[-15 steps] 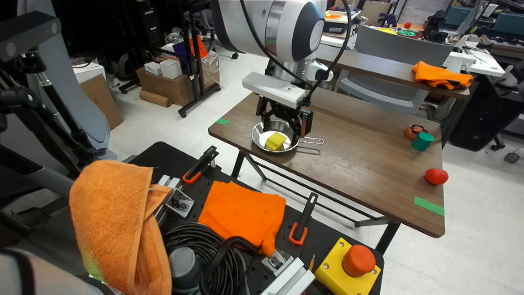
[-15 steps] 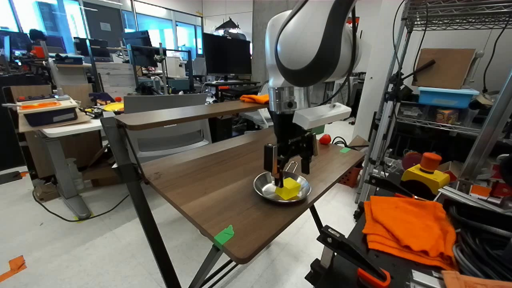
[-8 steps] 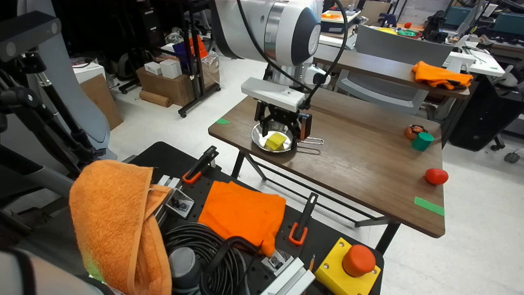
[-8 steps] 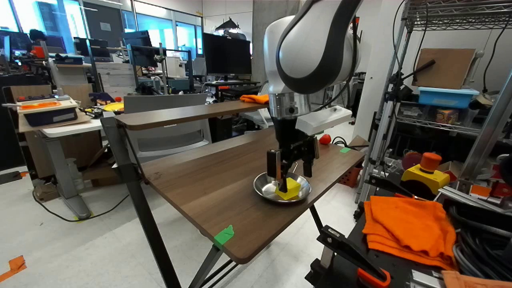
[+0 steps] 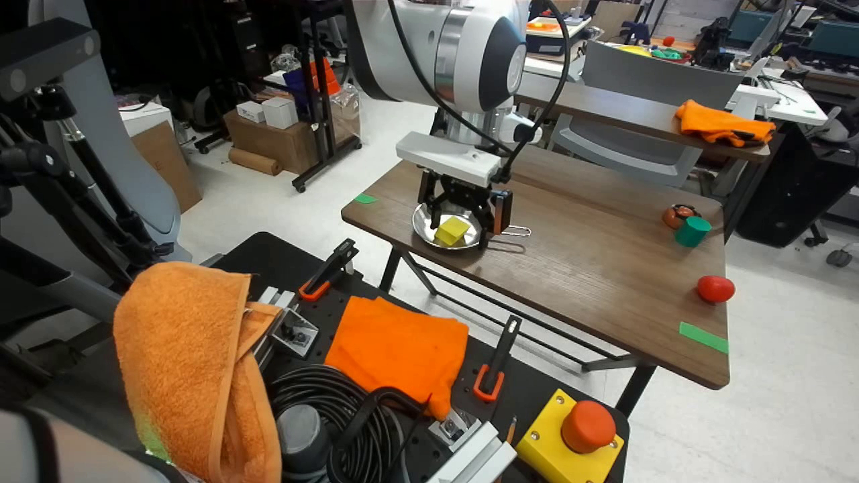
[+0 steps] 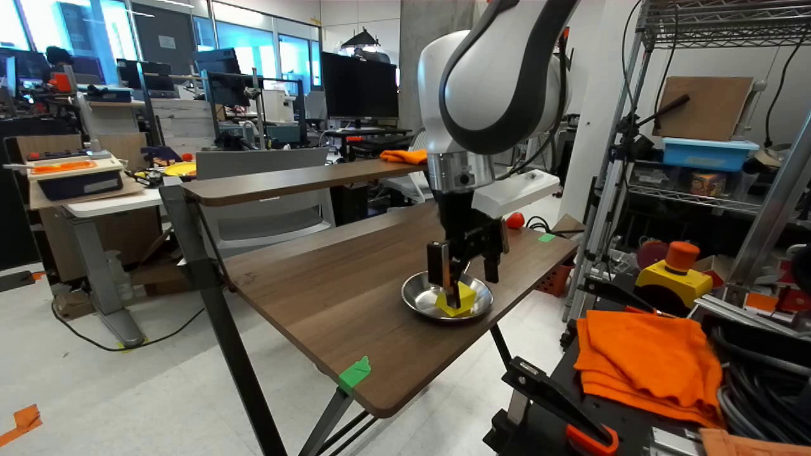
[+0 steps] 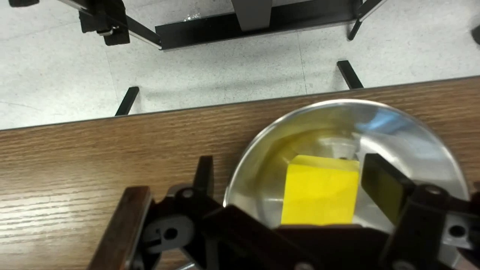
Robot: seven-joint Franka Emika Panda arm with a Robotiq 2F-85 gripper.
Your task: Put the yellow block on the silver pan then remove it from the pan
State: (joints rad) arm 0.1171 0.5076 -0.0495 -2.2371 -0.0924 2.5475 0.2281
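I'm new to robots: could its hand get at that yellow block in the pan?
Probably yes: the hand is open, the yellow block appears between its fingers, and nothing lies on it.

Yellow block (image 5: 451,230) in silver pan (image 5: 423,227), hand (image 5: 460,232) above

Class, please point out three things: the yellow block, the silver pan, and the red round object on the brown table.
Yellow block (image 7: 320,195): wrist view, on its broad face toward the camera.
Silver pan (image 7: 255,172): wrist view, on the bare inner wall.
Red round object (image 5: 715,289): an exterior view, middle of its visible side.
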